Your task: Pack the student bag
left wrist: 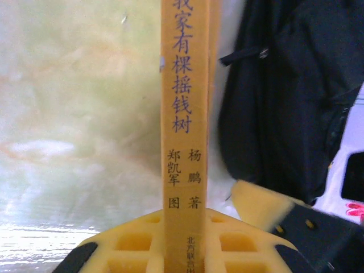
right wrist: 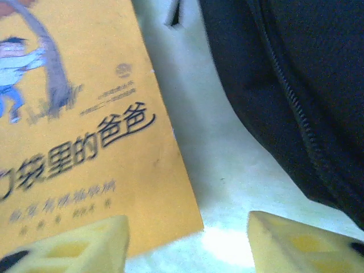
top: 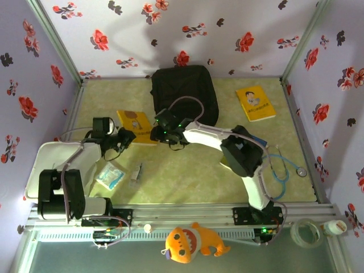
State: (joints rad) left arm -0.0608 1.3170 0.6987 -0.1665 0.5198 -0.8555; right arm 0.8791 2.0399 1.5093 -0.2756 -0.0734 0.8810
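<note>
Table (top: pixel 193 179) has the student bag (top: pixel 183 94) lying at the middle of its far edge, black, with the rounded end toward the back wall. From my seat the left gripper (top: pixel 123 139) is at the near left corner of a yellow book (top: pixel 136 122) that lies just left of the bag. On that wrist cam the book's spine runs straight down between the yellow fingers (left wrist: pixel 131 247). They look pressed onto it from both sides, so I'd call that pinched. The right gripper (top: pixel 166 128) hangs over the strip between that same book and the bag. Its fingertips (right wrist: pixel 85 244) are spread wide, with the book's near right corner partly between them. A second yellow book (top: pixel 255 102) sits far right, well apart from the bag. There's a stethoscope (top: pixel 284 168) near right and a white case (top: pixel 40 165) near left.
</note>
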